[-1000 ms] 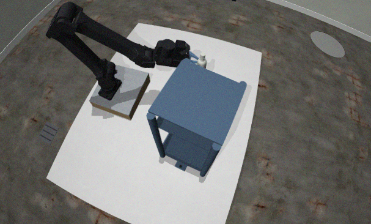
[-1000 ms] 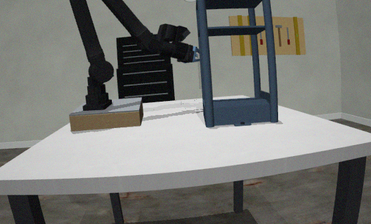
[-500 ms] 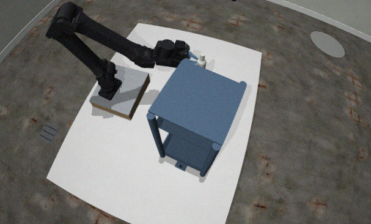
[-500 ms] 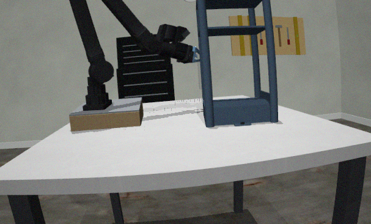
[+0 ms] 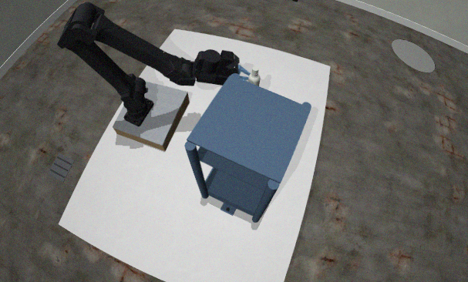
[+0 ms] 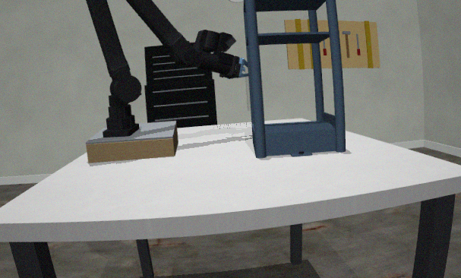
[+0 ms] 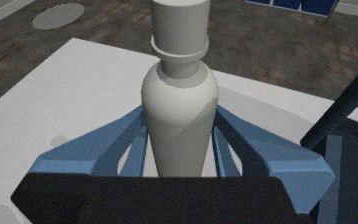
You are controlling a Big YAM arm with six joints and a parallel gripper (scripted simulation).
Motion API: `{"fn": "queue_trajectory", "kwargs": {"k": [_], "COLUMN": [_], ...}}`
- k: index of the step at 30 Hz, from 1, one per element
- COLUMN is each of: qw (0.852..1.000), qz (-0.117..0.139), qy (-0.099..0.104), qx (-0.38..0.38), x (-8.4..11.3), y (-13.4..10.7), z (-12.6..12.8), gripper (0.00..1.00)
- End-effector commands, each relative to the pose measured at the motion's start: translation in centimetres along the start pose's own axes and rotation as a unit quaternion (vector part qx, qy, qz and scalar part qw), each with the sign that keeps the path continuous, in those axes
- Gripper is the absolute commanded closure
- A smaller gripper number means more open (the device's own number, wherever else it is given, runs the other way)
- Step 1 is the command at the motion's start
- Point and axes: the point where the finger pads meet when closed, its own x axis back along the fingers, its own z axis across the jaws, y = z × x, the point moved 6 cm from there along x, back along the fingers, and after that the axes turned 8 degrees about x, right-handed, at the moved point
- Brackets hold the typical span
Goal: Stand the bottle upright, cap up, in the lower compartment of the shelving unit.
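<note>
A pale grey bottle point(image 5: 254, 76) point(image 7: 180, 75) with a cylindrical cap is held roughly upright, cap up, at or just above the table. My gripper point(image 5: 248, 74) point(image 6: 244, 68) point(image 7: 179, 111) has blue fingers and is shut on the bottle's body. It is just behind the far left corner of the blue shelving unit point(image 5: 249, 127) point(image 6: 257, 95). In the exterior view the unit's left post hides the bottle. The lower compartment point(image 5: 230, 189) point(image 6: 298, 137) sits at table level behind a front lip, and nothing shows inside it.
The arm's base stands on a tan block point(image 5: 153, 115) point(image 6: 131, 149) left of the shelf. The white table point(image 5: 145, 200) point(image 6: 211, 190) ends close behind the bottle. A black drawer cabinet point(image 6: 181, 91) and a tool board point(image 6: 371, 45) stand behind.
</note>
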Motion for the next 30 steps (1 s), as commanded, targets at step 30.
{"fn": "queue_trajectory", "kwargs": {"k": [30], "qw": [1.000], "qz": [-0.003], "qy": [-0.003], "qx": [0.003], "x": [11.9], "y": [-3.8], "z": [-3.6], "gripper": [0.74]}}
